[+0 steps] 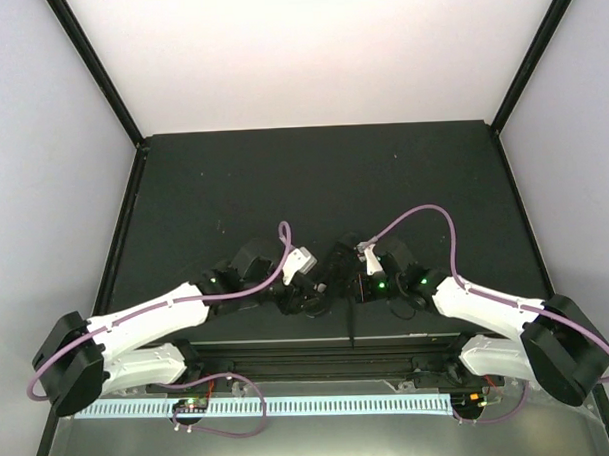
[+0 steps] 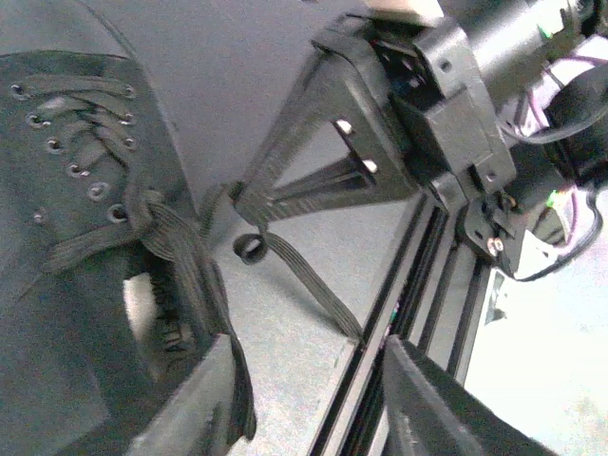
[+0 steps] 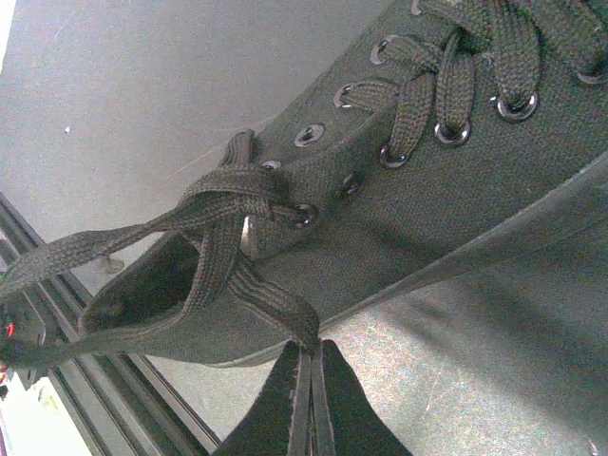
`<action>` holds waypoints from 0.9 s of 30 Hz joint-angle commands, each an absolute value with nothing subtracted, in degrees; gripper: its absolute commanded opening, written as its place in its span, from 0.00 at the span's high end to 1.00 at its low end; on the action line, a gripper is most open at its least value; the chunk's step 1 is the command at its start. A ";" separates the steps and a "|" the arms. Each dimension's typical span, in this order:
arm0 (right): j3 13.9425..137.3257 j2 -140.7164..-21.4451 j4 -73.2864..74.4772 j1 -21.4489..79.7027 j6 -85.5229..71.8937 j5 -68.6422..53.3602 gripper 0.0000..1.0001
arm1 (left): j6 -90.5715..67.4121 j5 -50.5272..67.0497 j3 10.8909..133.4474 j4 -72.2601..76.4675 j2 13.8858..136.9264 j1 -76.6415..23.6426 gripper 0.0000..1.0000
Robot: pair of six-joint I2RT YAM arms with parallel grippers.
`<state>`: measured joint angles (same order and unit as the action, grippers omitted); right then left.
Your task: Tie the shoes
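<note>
Right gripper pinched tight on 1 thin black flat lace of the small black canvas shoe, lying on the dark table between the 2 arms. Left gripper partly open, empty. Best to hold that lace taut while looping.

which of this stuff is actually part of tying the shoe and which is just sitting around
For the job: shoe, laces, right gripper shut on a lace end, left gripper open beside the shoe.

Just there: black rail, purple cables, white slotted strip.
</note>
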<state>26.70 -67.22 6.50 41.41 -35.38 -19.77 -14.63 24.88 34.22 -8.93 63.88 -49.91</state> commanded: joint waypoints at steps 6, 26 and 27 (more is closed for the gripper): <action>25.85 -65.15 5.75 41.08 -36.36 -19.42 0.98 | -22.46 27.39 33.45 -3.27 63.45 -38.22 0.34; 26.37 -66.32 4.61 41.11 -36.90 -20.82 0.98 | -12.72 42.30 39.49 0.63 85.86 -33.70 0.47; 26.37 -66.33 4.65 41.09 -36.96 -20.91 0.98 | -12.79 42.32 39.87 0.88 86.63 -33.67 0.49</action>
